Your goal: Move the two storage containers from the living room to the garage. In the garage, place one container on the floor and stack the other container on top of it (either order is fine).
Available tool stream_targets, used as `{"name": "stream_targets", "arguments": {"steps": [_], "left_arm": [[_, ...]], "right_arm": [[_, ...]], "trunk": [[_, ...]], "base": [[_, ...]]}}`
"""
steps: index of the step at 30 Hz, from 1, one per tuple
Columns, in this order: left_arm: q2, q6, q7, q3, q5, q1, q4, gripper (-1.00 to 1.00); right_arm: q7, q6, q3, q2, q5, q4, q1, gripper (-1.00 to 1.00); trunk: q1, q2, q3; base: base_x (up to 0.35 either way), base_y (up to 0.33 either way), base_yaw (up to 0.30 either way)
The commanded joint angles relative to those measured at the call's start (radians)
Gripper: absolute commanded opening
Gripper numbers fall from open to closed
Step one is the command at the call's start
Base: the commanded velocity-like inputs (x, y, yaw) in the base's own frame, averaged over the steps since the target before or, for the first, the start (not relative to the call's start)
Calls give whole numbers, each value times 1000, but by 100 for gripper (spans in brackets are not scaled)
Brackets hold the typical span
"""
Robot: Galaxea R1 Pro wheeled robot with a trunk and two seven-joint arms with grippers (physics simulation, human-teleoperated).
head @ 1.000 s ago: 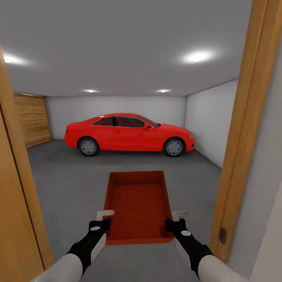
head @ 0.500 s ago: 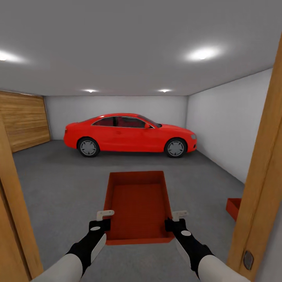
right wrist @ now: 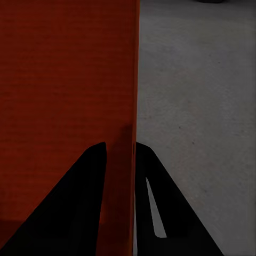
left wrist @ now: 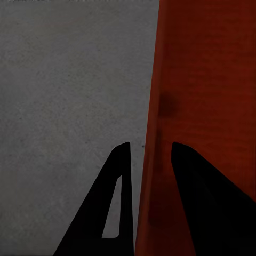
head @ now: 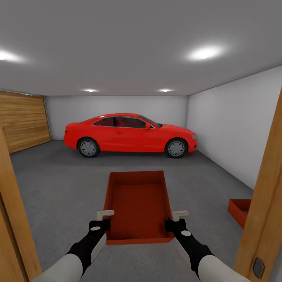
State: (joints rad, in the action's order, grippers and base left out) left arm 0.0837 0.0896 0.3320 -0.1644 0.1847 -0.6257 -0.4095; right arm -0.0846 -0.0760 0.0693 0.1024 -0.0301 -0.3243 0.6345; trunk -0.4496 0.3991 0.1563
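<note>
I hold one red-orange storage container level in front of me, above the garage's dark grey concrete floor. My left gripper is shut on its left wall near the close corner, and my right gripper is shut on its right wall. In the left wrist view the left gripper has its fingers astride the thin red wall of the container. The right gripper pinches the opposite wall of the container the same way. A second storage container lies on the floor at the right, partly hidden by the door frame.
A red car is parked across the far end. The wide wooden plank door fills the left wall. Wooden door frame posts stand close on both sides. Open concrete lies between me and the car.
The camera has advanced through the doorway, so both door frame posts have slid outward. More of the second container shows at the right. The held container and both grippers keep their places.
</note>
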Motion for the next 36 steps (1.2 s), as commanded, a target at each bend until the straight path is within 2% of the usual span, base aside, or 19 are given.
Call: {"name": "stream_targets", "arguments": {"steps": [1,8,36], "left_arm": [[-18,-1,12,51,-6,-1,-6,-100],[-18,1,9,51,-5,0,-6,-100],[-19,1,6,50,-5,-1,-6,-100]], "right_arm": [[3,-1,-6,-1,53,2,1,-100],[3,-1,-6,-1,53,2,1,-100],[2,-1,-6,-1,53,2,1,-100]], "trunk": [[0,1,0],[0,1,0],[0,1,0]], "base": [[7,5,0],[97,1,0],[317,0,0]]}}
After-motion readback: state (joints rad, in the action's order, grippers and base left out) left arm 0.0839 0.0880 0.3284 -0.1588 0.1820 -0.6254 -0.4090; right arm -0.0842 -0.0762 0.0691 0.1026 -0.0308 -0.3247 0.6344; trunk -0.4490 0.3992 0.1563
